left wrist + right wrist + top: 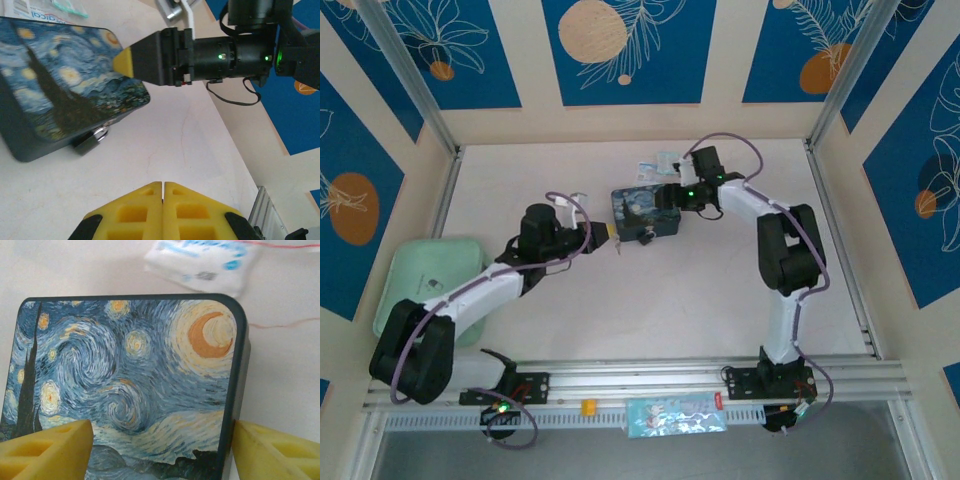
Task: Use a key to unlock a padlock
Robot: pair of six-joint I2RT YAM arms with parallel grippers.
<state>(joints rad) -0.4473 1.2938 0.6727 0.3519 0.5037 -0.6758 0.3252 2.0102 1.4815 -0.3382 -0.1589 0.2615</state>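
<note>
Yellow, waffle-moulded left jaws are pressed shut with nothing visible between them, low over the matt white bench [200,150]. Ahead, the padlock [92,141], small, dark and squarish with a bright shackle, sits against the front wall of the glossy painted tin [55,85], which has rounded corners. Right jaws stand wide astride the tin's far end. Likely step: steadying the tin. Next comes a firm clamp, then fine key alignment, though I cannot make out the key.

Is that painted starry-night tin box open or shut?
Shut: the rectangular blue-and-yellow tin box lies with lid flush, a small dark padlock at its edge.
</note>
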